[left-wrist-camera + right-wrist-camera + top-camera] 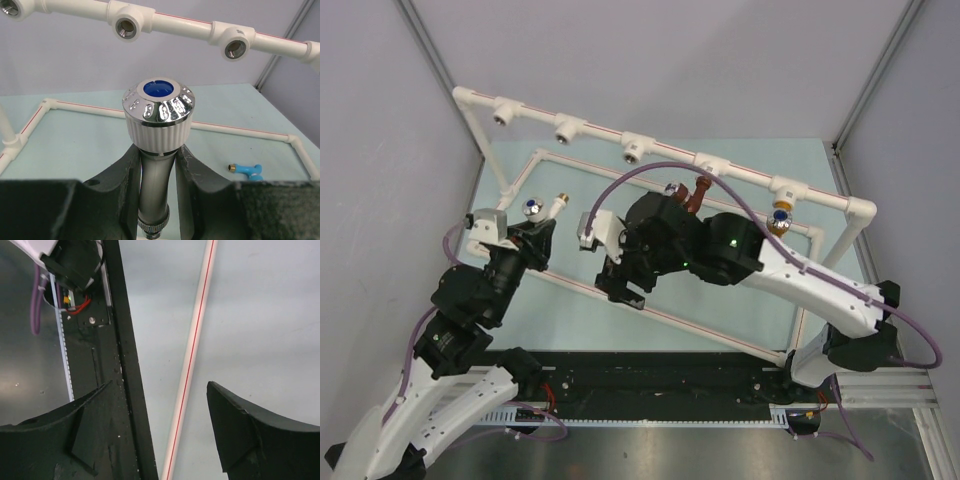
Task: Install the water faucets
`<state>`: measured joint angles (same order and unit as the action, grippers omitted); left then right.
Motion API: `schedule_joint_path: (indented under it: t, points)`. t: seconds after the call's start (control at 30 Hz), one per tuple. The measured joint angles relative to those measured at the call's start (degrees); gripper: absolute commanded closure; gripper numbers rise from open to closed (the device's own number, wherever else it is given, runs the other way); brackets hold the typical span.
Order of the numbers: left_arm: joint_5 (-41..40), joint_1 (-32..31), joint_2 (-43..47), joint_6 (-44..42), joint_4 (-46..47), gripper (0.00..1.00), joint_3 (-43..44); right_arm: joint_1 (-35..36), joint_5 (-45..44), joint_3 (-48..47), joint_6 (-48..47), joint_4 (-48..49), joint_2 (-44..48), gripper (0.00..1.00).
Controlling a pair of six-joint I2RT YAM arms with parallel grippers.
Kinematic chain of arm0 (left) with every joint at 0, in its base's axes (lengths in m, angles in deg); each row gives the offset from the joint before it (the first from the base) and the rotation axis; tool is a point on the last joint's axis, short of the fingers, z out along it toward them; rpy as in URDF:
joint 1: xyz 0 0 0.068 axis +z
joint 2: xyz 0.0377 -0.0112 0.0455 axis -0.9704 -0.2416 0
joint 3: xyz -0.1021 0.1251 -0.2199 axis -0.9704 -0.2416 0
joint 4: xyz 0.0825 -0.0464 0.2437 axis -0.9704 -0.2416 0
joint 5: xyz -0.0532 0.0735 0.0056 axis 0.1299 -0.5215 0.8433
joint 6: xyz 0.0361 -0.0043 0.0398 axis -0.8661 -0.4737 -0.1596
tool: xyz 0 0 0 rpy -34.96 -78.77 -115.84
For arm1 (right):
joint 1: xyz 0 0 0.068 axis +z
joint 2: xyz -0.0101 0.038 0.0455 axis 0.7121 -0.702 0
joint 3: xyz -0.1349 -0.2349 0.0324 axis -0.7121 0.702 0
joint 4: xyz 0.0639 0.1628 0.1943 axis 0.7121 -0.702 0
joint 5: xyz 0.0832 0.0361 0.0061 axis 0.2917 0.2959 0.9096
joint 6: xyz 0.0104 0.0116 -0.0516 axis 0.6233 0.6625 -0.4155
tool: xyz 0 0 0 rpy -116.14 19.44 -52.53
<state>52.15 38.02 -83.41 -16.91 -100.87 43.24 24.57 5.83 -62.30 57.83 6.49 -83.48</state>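
so the left claw (159, 167) was clamped narrow on the stem of the white faucet (158, 112), holding it upright with the blue-dot cap up top, nothing threaded in yet. Going outward from there in the top view, three bare sockets (126, 27) sat on the frame (660, 145) rail, roughly 11 to 1 o'clock from that claw, near it but clearly apart

right claw (159, 385) was spread wide with nothing in it, just a frame pipe well behind the gap. At about 1 o'clock from it in the top view, the brown faucet (698, 193) hung from the fourth socket, and at 3 o'clock of the brown one the yellow faucet (781, 215) hung from the fifth. Both looked seated to me, though I couldn't tell how tight

the blue faucet (246, 171) was lying loose on the table (75, 150), around 4 o'clock of the white cap in the left wrist view

my read: about halfway. Two in, white in hand and next up, blue not picked up yet
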Motion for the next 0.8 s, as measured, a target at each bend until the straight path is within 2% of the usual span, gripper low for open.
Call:
schedule_joint_path:
  t: [0.2,0.37,0.6,0.8]
  points:
    - [1.1,0.0,-0.8,0.3,0.5,1.00,0.1,-2.0,1.3,-11.2,-2.8,-6.4,2.2,0.19]
    - [3.3,0.0,-2.8,0.3,0.7,1.00,0.9,-7.8,2.5,-19.0,-4.0,-9.0,3.2,0.15]
    - [6.3,0.0,-5.7,1.2,1.3,1.00,2.0,-28.2,2.9,-22.8,-3.3,-8.8,6.8,0.16]
    - [7.8,0.0,-6.7,1.2,1.8,1.00,2.6,-42.1,4.0,-19.0,-2.0,-6.3,8.0,0.19]
